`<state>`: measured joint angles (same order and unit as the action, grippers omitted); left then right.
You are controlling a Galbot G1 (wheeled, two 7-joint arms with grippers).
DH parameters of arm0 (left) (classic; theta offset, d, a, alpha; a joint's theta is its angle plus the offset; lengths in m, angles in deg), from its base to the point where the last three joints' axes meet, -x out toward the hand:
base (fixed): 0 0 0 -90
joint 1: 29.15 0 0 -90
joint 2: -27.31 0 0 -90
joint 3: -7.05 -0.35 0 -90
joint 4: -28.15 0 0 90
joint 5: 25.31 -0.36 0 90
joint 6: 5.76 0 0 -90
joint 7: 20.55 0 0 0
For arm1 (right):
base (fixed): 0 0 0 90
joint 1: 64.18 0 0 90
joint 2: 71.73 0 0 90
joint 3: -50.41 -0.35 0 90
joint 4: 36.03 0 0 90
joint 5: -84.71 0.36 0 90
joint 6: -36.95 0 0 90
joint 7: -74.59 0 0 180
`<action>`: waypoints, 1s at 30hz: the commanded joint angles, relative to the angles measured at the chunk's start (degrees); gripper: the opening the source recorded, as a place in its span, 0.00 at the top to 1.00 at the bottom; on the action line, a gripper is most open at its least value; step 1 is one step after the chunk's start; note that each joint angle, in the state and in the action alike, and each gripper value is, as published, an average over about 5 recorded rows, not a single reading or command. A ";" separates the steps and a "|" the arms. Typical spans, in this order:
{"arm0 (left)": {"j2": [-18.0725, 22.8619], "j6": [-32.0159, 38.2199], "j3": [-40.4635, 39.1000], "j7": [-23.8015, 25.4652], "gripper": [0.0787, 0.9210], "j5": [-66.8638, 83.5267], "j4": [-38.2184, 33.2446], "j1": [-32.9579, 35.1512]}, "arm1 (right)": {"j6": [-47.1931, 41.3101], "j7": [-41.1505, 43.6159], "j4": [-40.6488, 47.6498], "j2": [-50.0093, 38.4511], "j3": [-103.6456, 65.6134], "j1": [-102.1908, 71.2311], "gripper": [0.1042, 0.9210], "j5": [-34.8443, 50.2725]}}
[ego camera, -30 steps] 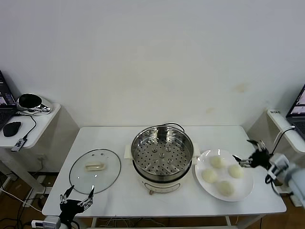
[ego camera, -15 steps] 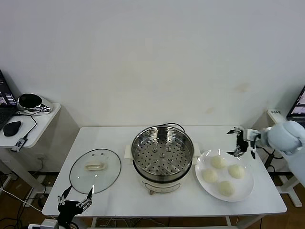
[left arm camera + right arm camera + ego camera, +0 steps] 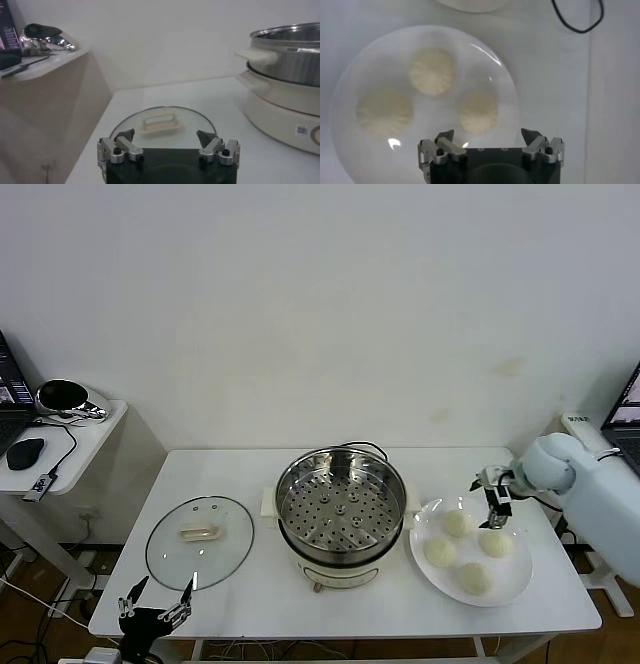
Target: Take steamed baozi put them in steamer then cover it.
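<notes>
Cover [image 3: 199, 542] flat, handle [image 3: 198, 534] lengthwise left-right.

Pale blue-white right arm [image 3: 590, 489], black pincer [image 3: 492, 502] with silver knuckles

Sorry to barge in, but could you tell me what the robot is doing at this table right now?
The right gripper hangs open over the flat white plate holding four small cream-white dough buns, none of them gripped. The round shiny steel steamer basket on its cream-white pot base holds no buns. The round clear glass lid with its cream handle lies flat on the white table beside the pot. The left gripper waits open at the table's near edge, in front of the lid.
</notes>
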<state>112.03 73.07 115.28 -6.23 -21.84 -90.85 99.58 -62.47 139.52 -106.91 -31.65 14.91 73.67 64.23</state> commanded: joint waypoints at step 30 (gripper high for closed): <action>0.39 0.33 -0.62 0.00 0.12 -0.74 1.33 0.21 | 1.22 -2.51 9.99 7.08 -0.93 -2.38 0.19 -3.67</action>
<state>112.43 73.38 114.66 -6.23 -22.55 -89.66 99.70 -61.26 137.18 -97.63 -25.01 14.09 71.46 60.56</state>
